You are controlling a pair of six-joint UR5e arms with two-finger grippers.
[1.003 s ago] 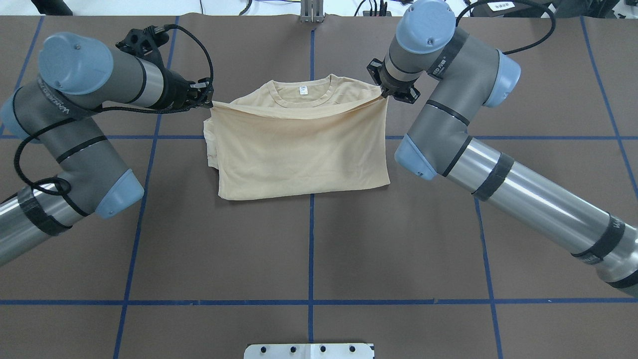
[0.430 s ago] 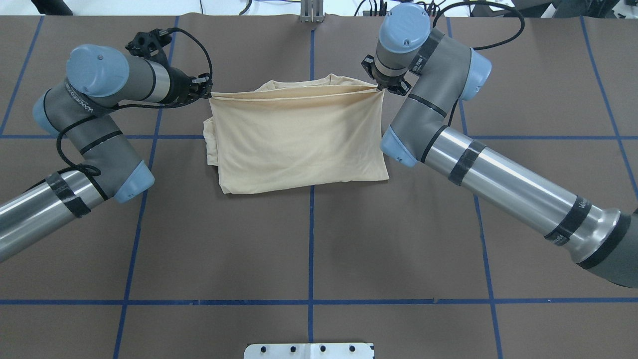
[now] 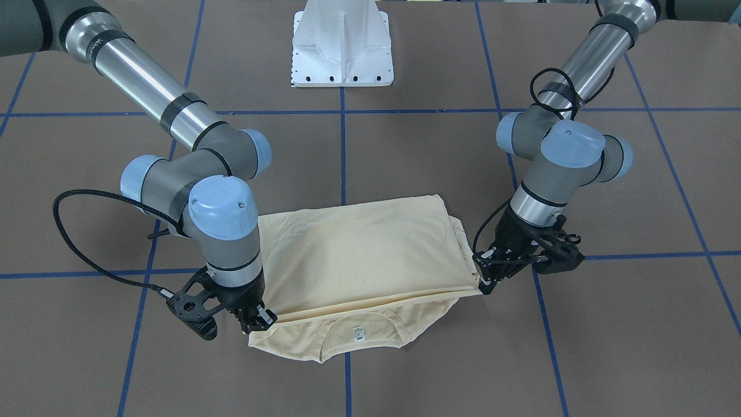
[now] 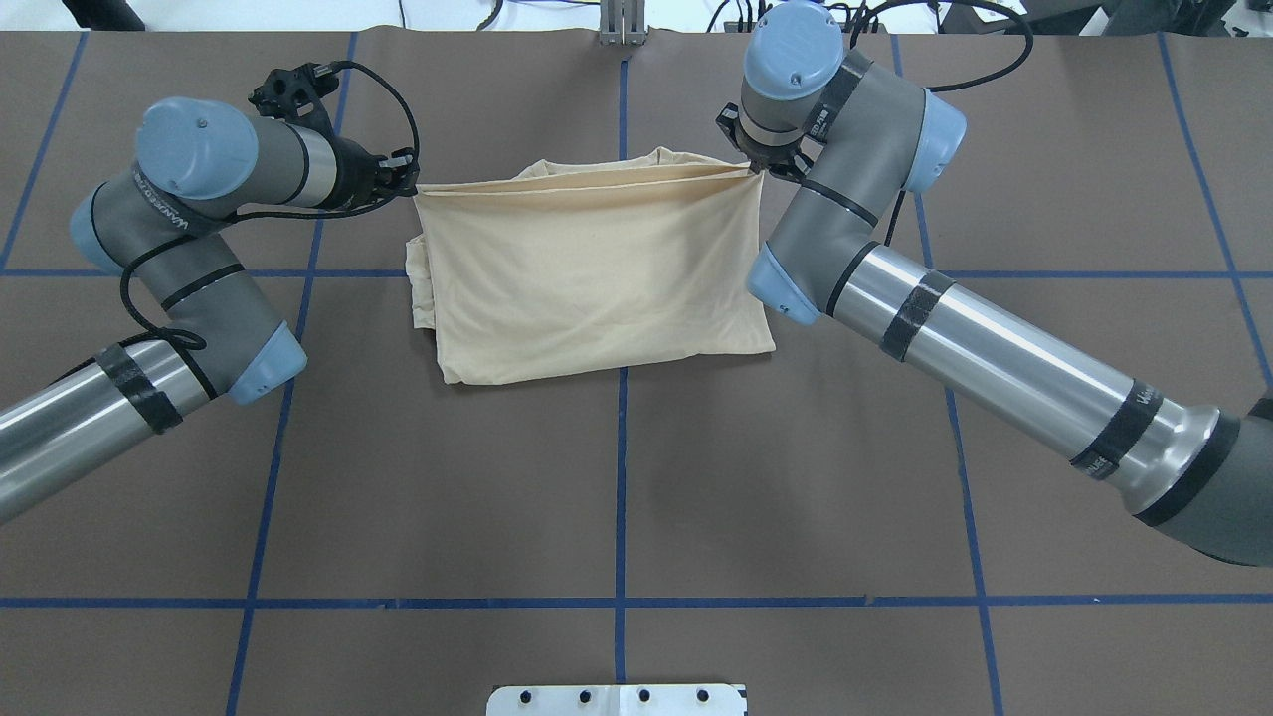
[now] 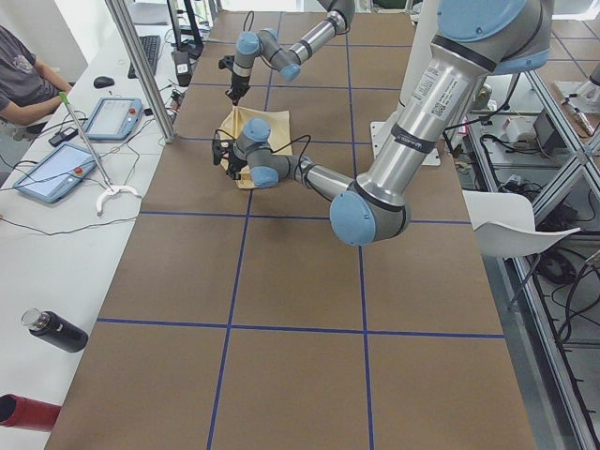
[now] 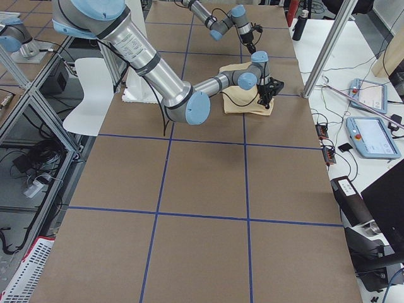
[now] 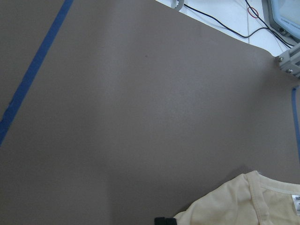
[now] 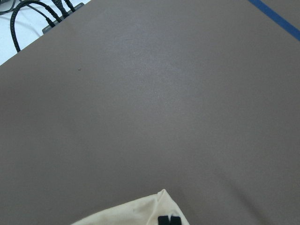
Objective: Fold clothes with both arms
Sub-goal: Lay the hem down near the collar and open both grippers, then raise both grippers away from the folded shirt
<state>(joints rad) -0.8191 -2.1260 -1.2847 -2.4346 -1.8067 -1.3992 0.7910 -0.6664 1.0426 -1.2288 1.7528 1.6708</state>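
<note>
Between the left claw [image 4: 410,186] and the right claw [image 4: 754,167], each clamped on a corner, the shirt [image 4: 597,278] fills the whole gap. Ahead of both claws, past the collar, open counter [image 4: 617,477] runs to the far edge. Behind its claw, the right arm [image 4: 786,288] crowds the shirt's side.

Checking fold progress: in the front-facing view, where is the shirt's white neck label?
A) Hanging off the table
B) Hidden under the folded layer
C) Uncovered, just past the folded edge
C: the neck label lies uncovered on the shirt, past the edge gripped by the left end effector and right end effector.
</note>
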